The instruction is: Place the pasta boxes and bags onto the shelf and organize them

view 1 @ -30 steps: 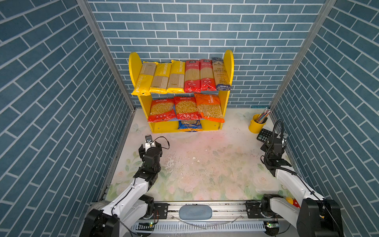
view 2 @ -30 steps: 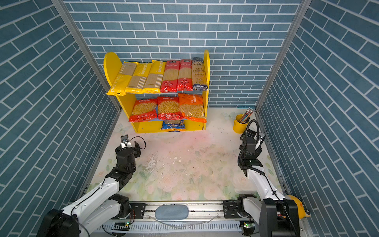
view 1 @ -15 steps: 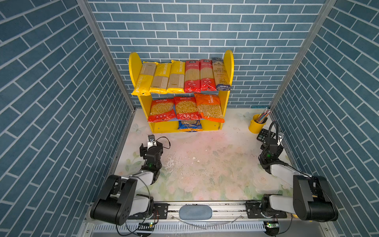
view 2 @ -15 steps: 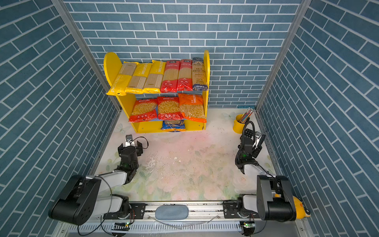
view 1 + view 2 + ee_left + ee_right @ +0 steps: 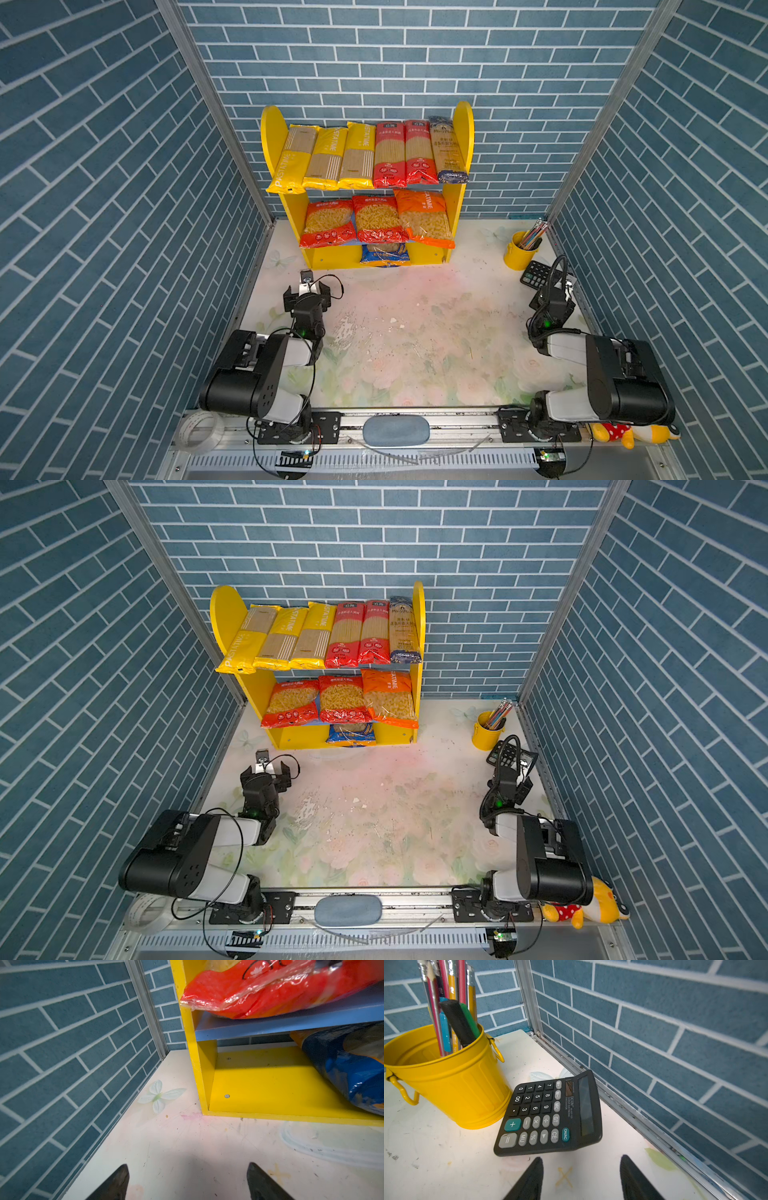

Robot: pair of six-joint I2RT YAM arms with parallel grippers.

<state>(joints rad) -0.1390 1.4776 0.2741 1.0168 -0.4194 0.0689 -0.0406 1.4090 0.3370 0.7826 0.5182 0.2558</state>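
- Shelf (image 5: pixel 463 124) stands at the back wall; all ten packs are on it in both top views.
- Top board: three yellow packs (image 5: pixel 328 158) from the shelf's left panel, then two red packs (image 5: pixel 403 151), then the dark-blue pack (image 5: pixel 449 151) against the right panel.
- All six lie lengthwise with their front ends overhanging the board edge. The leftmost yellow one is skewed, its front end out past the left panel.
- Blue board: two red bags (image 5: pixel 353 220) on the left and the orange bag (image 5: pixel 426 216) by the right panel. Their front ends hang over the edge.
- Shelf base: blue bag (image 5: pixel 384 254) at mid-width, under the second red bag. The left wrist view shows it lying on the yellow base, with a red bag on the blue board above it.
- Left gripper (image 5: pixel 307 291): low over the table (image 5: pixel 415 332), near the front of the shelf's left panel and aimed at its lower left corner. Fingers (image 5: pixel 116 1184) are spread wide with only bare table between them.
- Right gripper (image 5: pixel 555 291): well right of the shelf. Fingers (image 5: pixel 529 1180) are apart, narrower than the left pair, and empty.
- Cup (image 5: pixel 517 253): near the shelf's right side, holding pencils.
- Calculator (image 5: pixel 538 274): just beside the cup on the side away from the shelf, just ahead of the right gripper's tips.
- Plush (image 5: pixel 623 432): far from the shelf, at the front rail by the right arm's base.
- Table in front of the shelf has scattered crumbs and scuffs.
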